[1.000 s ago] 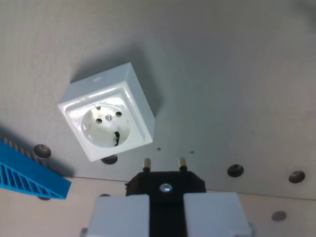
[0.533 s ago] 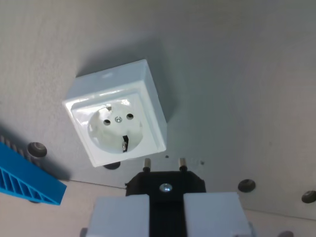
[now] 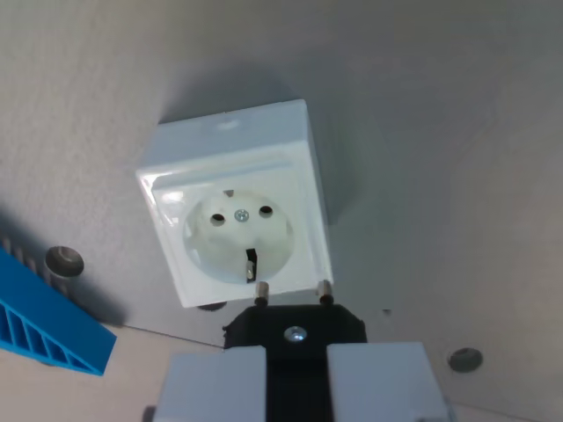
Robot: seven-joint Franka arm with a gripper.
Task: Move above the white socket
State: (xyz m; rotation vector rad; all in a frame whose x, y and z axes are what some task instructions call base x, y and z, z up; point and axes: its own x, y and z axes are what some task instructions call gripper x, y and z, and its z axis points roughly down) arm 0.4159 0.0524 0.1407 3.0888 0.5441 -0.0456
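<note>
Two pale fingers (image 3: 215, 387) of the hand (image 3: 295, 382) clamp a black plug (image 3: 294, 327) just beside the white socket (image 3: 236, 220)

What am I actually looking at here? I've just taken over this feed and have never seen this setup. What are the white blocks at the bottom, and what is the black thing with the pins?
This picture comes from a camera on the robot arm's wrist, looking down past its own gripper. The two white blocks at the bottom edge are the gripper's fingers. They are shut on a black plug, whose two metal pins point away from the camera.

Just beyond the pins sits the white socket, a square box with a round recess, two holes and a centre screw. In this view the pin tips reach its near edge.

It rests on a grey board with round holes along its near edge. The blue ribbed piece at the wrist view's left is a separate object; I cannot tell what it is.
</note>
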